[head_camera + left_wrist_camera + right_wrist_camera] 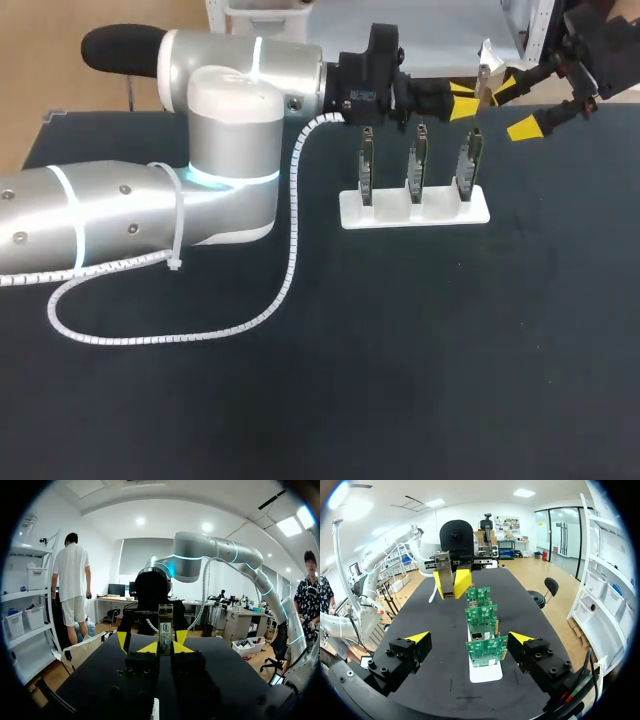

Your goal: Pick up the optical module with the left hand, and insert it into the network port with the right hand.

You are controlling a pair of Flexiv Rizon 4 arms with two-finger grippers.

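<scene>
By table (590, 300) far edge, left gripper (165, 647) clamps optical module (165, 626) upright; right gripper (519, 106) splayed, holding nothing, just beside; board stand (415, 210) below, apart from both.

Three circuit boards (416, 160) stand side by side in a holder (414, 210) on the far middle of the tabletop (400, 350). The optical module (165, 625), between the left jaws, is just behind the rightmost board; the right jaws are farther right, apart

Wide black matte table (430, 370), evenly lit, far edge straight, one corner showing far left.
</scene>
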